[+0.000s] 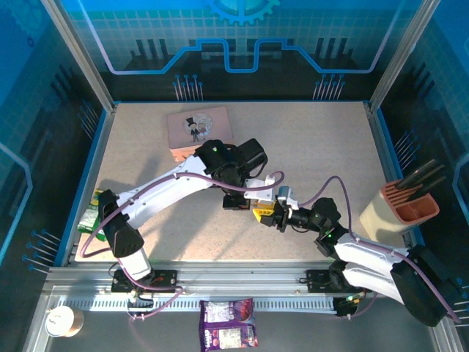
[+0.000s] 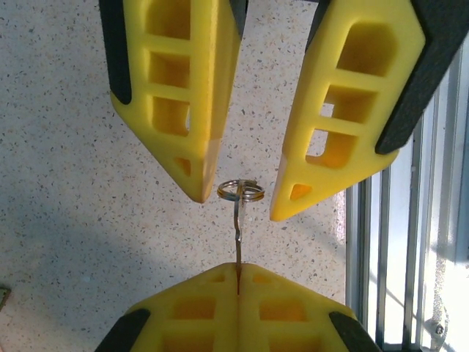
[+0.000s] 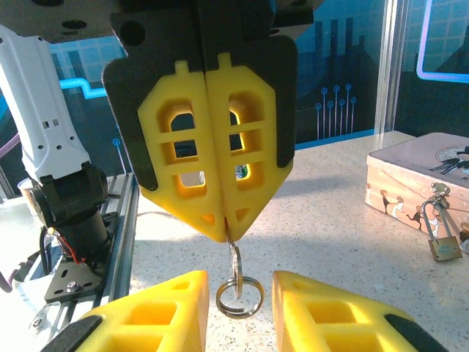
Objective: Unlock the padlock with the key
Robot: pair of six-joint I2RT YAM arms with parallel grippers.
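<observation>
The key (image 2: pixel 238 231) is a thin grey blade with a silvery split ring (image 2: pixel 240 191) on its end. My left gripper (image 2: pixel 239 270) is shut on the blade, and the ring sticks out beyond its tips. My right gripper (image 3: pixel 238 284) is open, its fingers (image 3: pixel 157 312) standing on either side of the ring (image 3: pixel 239 295) with a gap on each side. From above, both grippers meet nose to nose at mid-table, left (image 1: pixel 237 199) and right (image 1: pixel 265 214). The brass padlock (image 3: pixel 444 247) hangs against the side of the pink tin (image 3: pixel 410 180).
The pink tin (image 1: pixel 199 130) sits at the back left of the table. A beige holder with dark tools (image 1: pixel 407 209) stands at the right edge. A green packet (image 1: pixel 91 216) lies at the left edge. A snack bag (image 1: pixel 229 326) and a paper cup (image 1: pixel 60 320) lie below the front rail.
</observation>
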